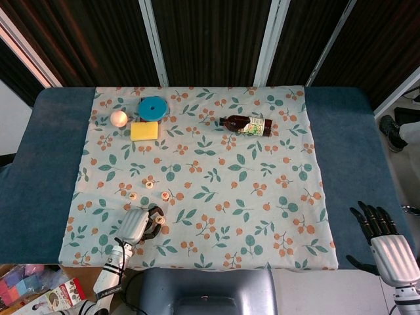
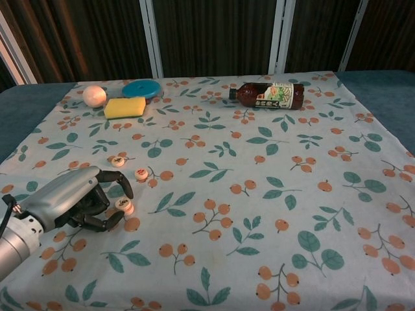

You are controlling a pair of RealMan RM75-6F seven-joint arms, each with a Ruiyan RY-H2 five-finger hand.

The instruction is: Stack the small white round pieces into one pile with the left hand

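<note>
**Even, bright light; dark backdrop**

Both views are evenly lit, seemingly from overhead, with only soft, short shadows. The bottle (image 2: 269, 95) shows faint glare. The curtains (image 1: 210, 39) behind stay dim. The chest view's near edge looks slightly soft.

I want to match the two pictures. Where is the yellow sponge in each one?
Head view: the yellow sponge lies near the top left of the flowery cloth, just below the blue round lid.
Chest view: the yellow sponge lies at the upper left, far from the camera, just in front of the blue round lid.
Shared landmark: the small pale ball sits just left of the sponge in both views.
</note>
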